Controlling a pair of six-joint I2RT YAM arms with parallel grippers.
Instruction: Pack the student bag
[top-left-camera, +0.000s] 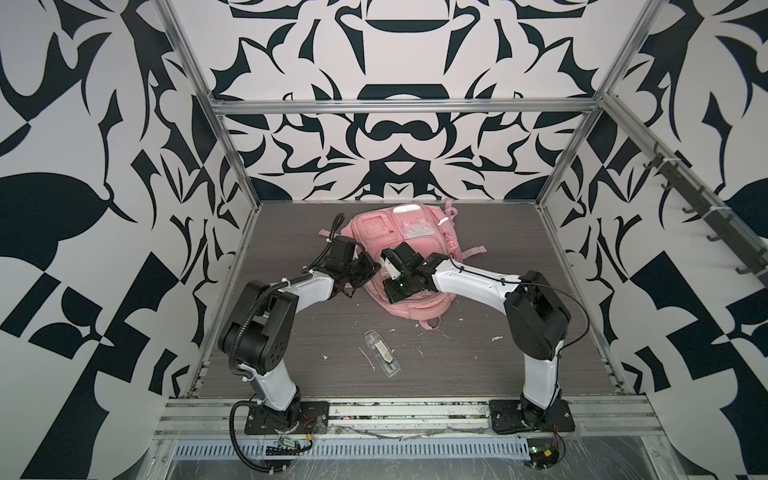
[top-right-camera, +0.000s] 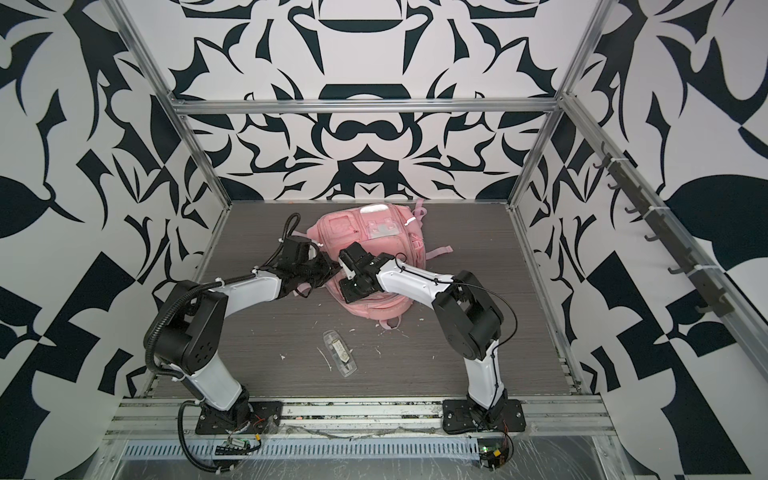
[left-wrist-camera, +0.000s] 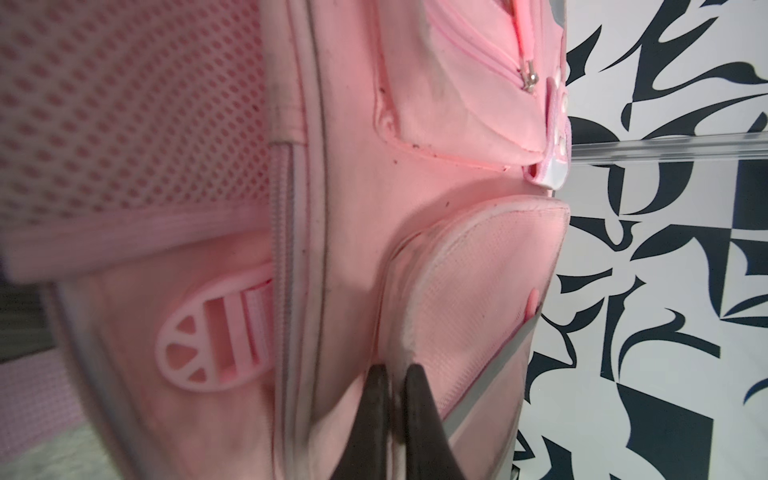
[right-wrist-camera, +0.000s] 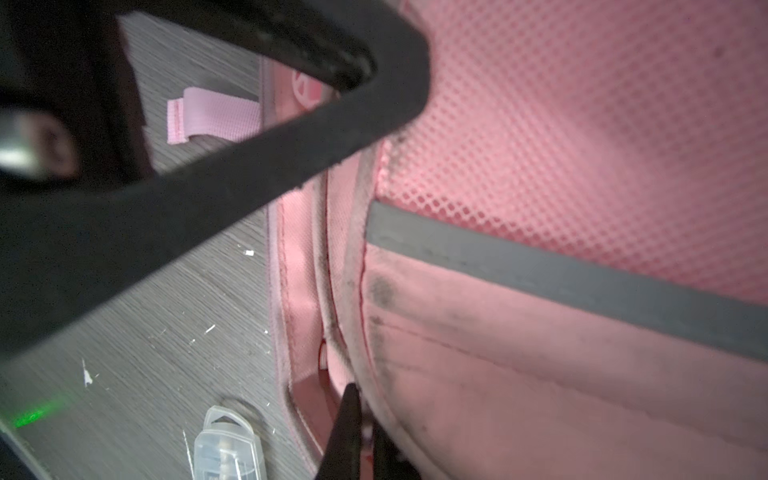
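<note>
Top views: student bag (top-left-camera: 370, 230) is lying flat at back-centre of the table (top-left-camera: 291, 345). Clear case (top-left-camera: 382, 353) is sitting well apart nearer the front, so it's likely waiting to go in. Left wrist view: left gripper (left-wrist-camera: 398, 374) is pinching narrow on the piped pocket edge, probably anchoring the bag. Right wrist view: right gripper (right-wrist-camera: 363, 411) is squeezing tight at the zip seam, looks to be working the opening. Can't tell what, if anything, is caught between its jaws.

Free tabletop (top-left-camera: 519, 257) beside student bag (top-left-camera: 382, 232); clear case (top-left-camera: 382, 353) near front.
</note>
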